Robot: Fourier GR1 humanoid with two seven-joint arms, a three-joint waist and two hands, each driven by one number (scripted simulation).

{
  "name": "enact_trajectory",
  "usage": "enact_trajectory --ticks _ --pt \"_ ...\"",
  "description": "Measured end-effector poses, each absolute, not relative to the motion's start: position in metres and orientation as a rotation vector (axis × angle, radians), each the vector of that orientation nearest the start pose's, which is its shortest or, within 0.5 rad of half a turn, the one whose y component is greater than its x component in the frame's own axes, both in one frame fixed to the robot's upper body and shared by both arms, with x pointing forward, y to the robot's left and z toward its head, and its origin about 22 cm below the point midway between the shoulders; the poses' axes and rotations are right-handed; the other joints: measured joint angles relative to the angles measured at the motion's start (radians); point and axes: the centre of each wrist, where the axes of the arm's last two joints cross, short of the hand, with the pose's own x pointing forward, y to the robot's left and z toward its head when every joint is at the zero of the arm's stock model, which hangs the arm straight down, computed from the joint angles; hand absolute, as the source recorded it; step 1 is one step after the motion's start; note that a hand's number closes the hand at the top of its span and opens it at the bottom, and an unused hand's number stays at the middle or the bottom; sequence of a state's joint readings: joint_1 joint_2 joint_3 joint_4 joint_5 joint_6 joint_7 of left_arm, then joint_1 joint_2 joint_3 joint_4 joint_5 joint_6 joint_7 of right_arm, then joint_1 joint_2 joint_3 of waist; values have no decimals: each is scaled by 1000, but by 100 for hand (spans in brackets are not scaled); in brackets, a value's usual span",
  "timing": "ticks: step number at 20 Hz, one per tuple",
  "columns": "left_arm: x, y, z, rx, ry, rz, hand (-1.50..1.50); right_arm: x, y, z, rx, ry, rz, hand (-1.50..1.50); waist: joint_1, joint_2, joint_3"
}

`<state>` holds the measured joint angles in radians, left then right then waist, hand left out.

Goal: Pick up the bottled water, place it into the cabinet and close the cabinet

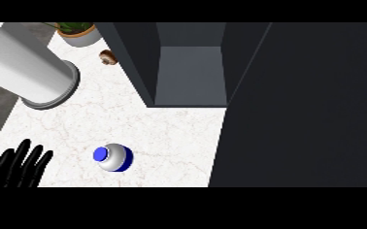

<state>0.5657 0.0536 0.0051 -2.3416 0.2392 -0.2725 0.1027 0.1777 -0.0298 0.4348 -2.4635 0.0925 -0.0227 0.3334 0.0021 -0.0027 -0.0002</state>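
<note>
The bottled water (113, 157) stands upright on the marble counter, seen from above as a silvery body with a blue cap and blue band. The dark grey cabinet (190, 73) stands behind it with its inside showing, and its open door (294, 111) fills the right side of the view. My left hand (23, 166) rests at the lower left edge, fingers straight and up, well apart from the bottle. My right hand is not in the head view.
A large white cylinder (32, 70) lies tilted at the upper left. A potted plant (77, 33) and a small brown object (108, 57) sit at the back left. The counter (168, 140) stretches between bottle and cabinet.
</note>
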Motion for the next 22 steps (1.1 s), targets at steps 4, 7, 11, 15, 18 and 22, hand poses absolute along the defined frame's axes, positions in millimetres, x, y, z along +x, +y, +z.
enact_trajectory --ticks 4,7,11,15,18,22 --pt "110 267 87 -118 -1727 -36 -150 126 -174 166 268 -1953 210 -150 -3 0 0" --pt "117 272 77 -97 -1715 -26 -150 124 -172 165 277 -1943 209 -150 -5 0 0" --pt "128 280 58 -75 -1690 -17 -150 123 -167 164 294 -1942 204 -150 -6 1 0" --pt "132 282 28 -71 -1637 -17 -150 121 -164 166 302 -1941 204 -150 -7 0 -1" --pt "139 289 12 -64 -1605 -16 -150 122 -167 169 284 -1935 215 -150 -8 1 -1" --pt "147 295 -19 -64 -1571 -19 -150 123 -169 170 273 -1934 220 -150 -9 1 -1"
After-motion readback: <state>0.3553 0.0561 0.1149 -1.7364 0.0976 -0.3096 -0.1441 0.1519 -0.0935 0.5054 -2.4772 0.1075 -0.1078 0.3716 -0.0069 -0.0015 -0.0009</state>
